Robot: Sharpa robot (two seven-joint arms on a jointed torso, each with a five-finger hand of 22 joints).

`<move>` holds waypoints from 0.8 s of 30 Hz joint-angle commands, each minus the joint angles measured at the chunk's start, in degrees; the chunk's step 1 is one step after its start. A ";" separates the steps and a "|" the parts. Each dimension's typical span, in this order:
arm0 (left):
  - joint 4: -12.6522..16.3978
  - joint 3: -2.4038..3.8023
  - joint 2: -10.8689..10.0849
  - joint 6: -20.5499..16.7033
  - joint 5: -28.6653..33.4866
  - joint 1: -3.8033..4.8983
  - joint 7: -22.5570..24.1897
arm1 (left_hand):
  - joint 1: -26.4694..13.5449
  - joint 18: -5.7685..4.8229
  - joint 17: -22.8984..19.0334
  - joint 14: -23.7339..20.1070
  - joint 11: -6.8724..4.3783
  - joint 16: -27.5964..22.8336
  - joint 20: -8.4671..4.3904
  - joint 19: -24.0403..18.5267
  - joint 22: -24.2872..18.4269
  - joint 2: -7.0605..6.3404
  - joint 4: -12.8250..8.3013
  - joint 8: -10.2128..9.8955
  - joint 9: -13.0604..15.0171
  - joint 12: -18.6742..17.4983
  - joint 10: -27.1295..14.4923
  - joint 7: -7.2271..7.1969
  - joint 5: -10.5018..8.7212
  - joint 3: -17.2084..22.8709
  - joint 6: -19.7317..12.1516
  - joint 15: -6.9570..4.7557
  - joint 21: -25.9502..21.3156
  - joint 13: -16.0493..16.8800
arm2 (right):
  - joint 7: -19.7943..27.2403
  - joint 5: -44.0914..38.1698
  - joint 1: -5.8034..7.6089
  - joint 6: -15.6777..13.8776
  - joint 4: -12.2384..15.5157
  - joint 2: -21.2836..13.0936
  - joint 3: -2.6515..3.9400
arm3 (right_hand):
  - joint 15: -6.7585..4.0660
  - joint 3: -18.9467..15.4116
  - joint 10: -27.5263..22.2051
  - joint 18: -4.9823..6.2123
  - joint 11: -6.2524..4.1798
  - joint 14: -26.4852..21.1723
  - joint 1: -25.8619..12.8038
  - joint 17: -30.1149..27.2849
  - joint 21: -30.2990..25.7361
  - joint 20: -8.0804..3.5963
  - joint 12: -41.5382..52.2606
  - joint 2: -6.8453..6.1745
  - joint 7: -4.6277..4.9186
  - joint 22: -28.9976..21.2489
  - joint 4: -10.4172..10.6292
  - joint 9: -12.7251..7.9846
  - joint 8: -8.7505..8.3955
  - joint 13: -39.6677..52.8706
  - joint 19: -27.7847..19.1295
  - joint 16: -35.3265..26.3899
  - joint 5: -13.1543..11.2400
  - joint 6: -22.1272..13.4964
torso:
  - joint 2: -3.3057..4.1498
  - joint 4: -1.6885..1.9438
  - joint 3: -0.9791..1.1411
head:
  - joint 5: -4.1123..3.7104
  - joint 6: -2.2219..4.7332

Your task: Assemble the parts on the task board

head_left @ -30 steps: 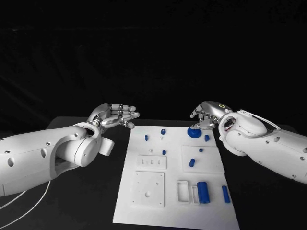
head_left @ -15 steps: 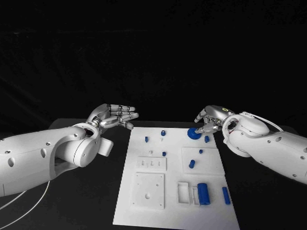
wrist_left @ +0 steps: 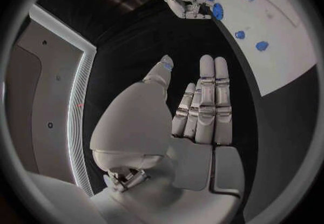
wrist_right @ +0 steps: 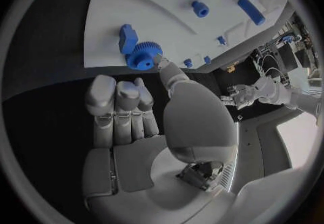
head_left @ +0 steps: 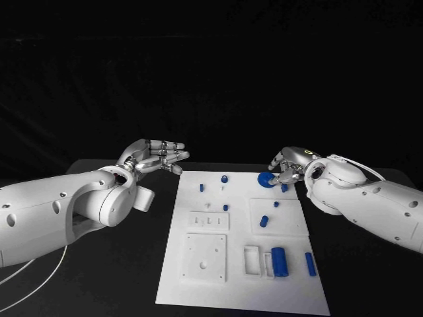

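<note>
Since a second ago the right hand [head_left: 286, 169] has slid a little toward the board's far right corner and stayed at the blue gear [head_left: 267, 179]; the left hand [head_left: 154, 157] has held still; the board itself looks shifted only as the camera has.

The right hand's fingers are curled in beside the gear; in the right wrist view one fingertip [wrist_right: 161, 62] touches the gear's toothed rim [wrist_right: 142, 55], yet whether the hand truly grips it I cannot tell. The left hand hangs over the black table [head_left: 116, 264] just beside the board's far left corner, palm flat, fingers straight and apart, holding nothing.

The task board [head_left: 240, 290] is one flat white matte rectangle with raised square plates and shallow slots; there is one gear, round, knurled at the edge, lying at the far right end of the board. One thick blue cylinder [head_left: 279, 261] lies near the board's near right part, beside two upright white rectangular frames [head_left: 252, 258]; one slimmer blue bar [head_left: 310, 264] lies just right of it. Smaller blue pegs dot the far half: I count about six, among them one [head_left: 224, 179] near the far edge, one [head_left: 201, 188] to its left and one [head_left: 264, 222] on the right square plate; a blue block [wrist_right: 127, 38] lies just beside the gear.

Both arms are smooth white shells; the hands are silver, jointed metal.
</note>
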 commanded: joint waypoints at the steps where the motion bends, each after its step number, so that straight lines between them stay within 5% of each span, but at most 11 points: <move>1: 0.12 0.06 0.02 0.77 0.30 0.16 0.86 | 0.14 -0.54 0.09 -0.31 -0.35 0.19 -0.32 -0.18 0.05 0.06 0.09 0.06 0.04 0.04 -0.23 -0.08 -0.33 0.11 -0.42 -0.16 0.34 0.00 | 0.77 0.21 -0.24 0.32 -0.67 0.43 0.02 | 0.14 -0.20 -0.20 0.28 0.12 0.22 -0.11 0.07 -0.18 0.42 -0.28 -0.12 0.23 2.87 0.16 0.04 -0.15 -0.07 3.43 -0.28 -0.04 0.10 | 0.06 -0.01 0.09 | -0.06 -0.10; 24: -0.04 0.06 0.52 0.95 0.27 0.15 0.53 | 0.05 -0.52 0.09 -0.36 -0.22 0.32 -0.29 -0.27 0.12 0.26 0.32 0.04 0.03 0.04 -0.26 0.08 -0.16 0.17 -0.58 -0.09 0.47 0.00 | 2.11 2.70 -0.67 0.50 -3.70 2.75 0.02 | 0.13 0.44 -0.40 0.40 0.10 0.27 -1.16 0.24 -1.03 0.47 -0.42 0.60 0.18 3.43 1.87 0.04 -0.16 -0.49 3.53 -0.93 1.28 0.93 | -0.03 -0.11 0.06 | 0.20 -0.46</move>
